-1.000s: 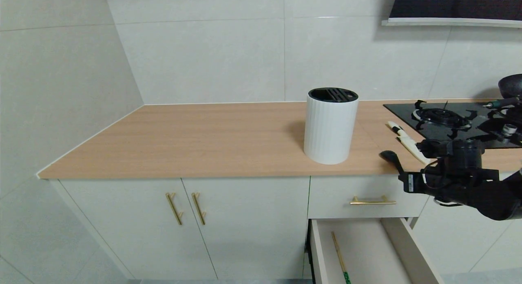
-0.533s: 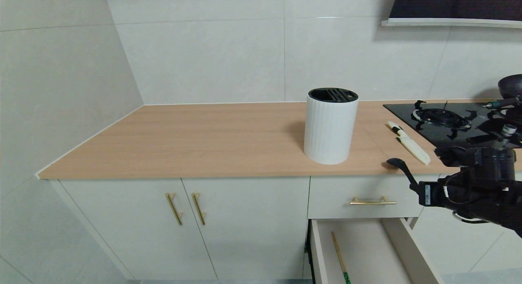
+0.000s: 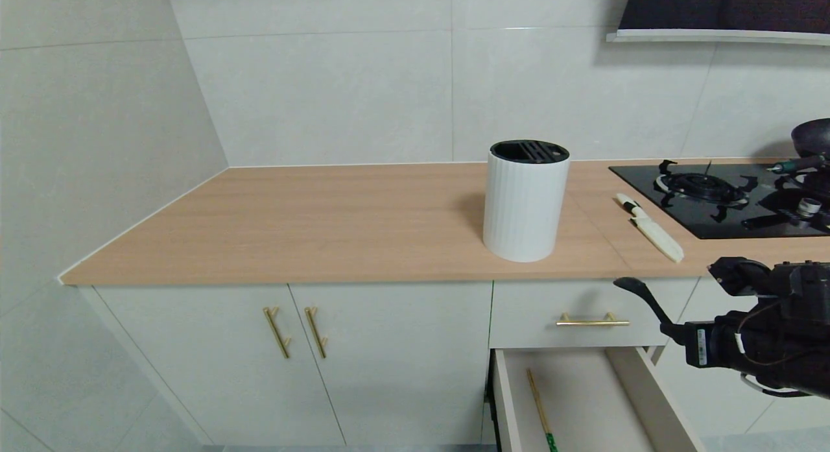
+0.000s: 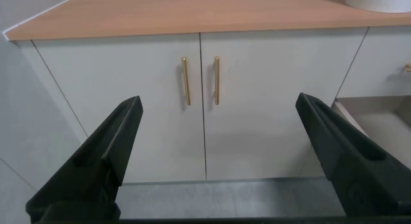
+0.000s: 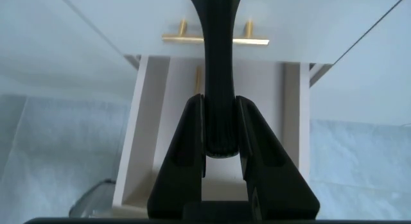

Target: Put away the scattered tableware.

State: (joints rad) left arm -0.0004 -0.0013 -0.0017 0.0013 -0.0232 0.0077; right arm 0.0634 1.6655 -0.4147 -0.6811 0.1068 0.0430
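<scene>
1. The black utensil (image 3: 639, 297) is in the air just off the front edge of the tabletop (image 3: 324, 218), above the open drawer (image 3: 626, 380). Its rounded end is tilted upward.
2. The right pincer (image 3: 677, 332) is clamped on the utensil's handle, with its fingers (image 5: 190, 121) pressed against both sides.
3. A thin wooden stick (image 3: 538, 400) with a green end lies in the drawer.
4. A pale knife (image 3: 650, 228) lies flat on the tabletop between the ribbed white holder (image 3: 525, 205) and the black stove (image 3: 713, 192).
5. The left pincer (image 4: 218, 108) is spread wide and holds nothing; it faces the cupboard doors (image 4: 257, 108) below the tabletop.
</scene>
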